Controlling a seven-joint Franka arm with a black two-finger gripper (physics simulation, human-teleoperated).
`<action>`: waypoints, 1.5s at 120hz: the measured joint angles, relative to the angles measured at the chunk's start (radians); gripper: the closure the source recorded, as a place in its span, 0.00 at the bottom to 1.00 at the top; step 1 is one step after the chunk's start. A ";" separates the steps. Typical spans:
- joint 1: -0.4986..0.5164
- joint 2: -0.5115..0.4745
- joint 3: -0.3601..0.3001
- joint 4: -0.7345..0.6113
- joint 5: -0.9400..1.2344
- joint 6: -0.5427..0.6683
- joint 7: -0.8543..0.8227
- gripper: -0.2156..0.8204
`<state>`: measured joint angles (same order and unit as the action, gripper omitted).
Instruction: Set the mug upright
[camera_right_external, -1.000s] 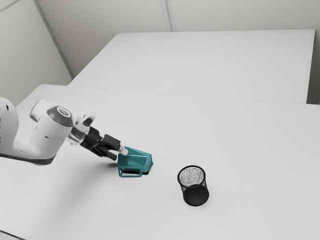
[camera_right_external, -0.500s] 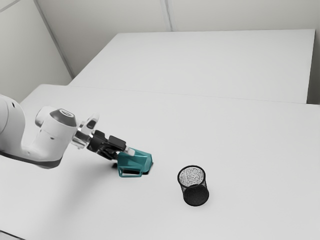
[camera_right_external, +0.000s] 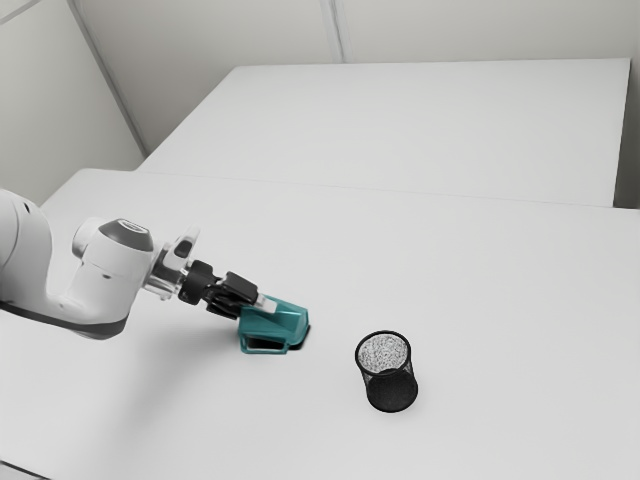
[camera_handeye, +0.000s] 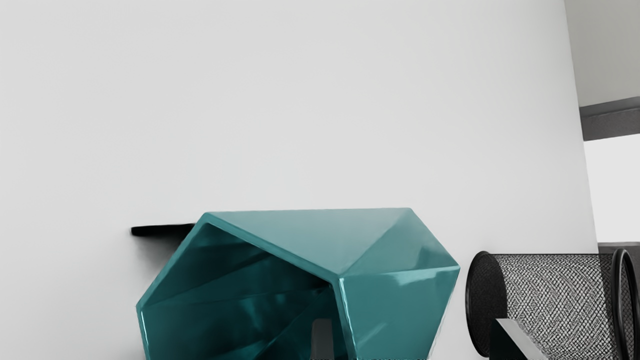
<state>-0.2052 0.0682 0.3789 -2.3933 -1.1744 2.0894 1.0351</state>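
Wrist view: a teal, glossy, faceted mug (camera_handeye: 395, 310) lies on its side on a smooth, pale grey counter (camera_handeye: 300, 100), right at the black two-finger hand (camera_handeye: 410, 345). The hand is spread open, gripping nothing: one finger (camera_handeye: 322, 342) reaches into the mug's mouth, the other (camera_handeye: 517, 337) stands outside it, with the faceted wall between them. Beyond the mug's closed base is a black wire-mesh basket (camera_handeye: 555, 300) (its bottom faces the mug in this sideways-looking picture).

Exterior view: the white arm (camera_right_external: 105, 275) comes in from the exterior view's left, and the mug is just ahead of the hand. Its long axis runs away from the hand, open mouth nearest the arm, base farther out. The slim loop handle (camera_right_external: 265, 350) is on the exterior view's near side. The basket stands upright farther ahead of the hand, well apart from the mug.

The mug is not yet upright. The coming move likely turns on that axis: close on the wall, then raise the mouth end while the far base swings down onto the counter. A loose pinch could let it roll.
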 joint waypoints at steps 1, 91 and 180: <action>0.000 0.000 0.000 0.000 0.000 0.000 0.000 0.54; -0.011 -0.060 -0.002 0.023 0.001 0.010 0.017 0.94; -0.098 -0.032 -0.098 0.279 1.101 0.129 -0.326 0.96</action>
<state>-0.3028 0.0360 0.2805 -2.1143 -0.0729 2.2180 0.7093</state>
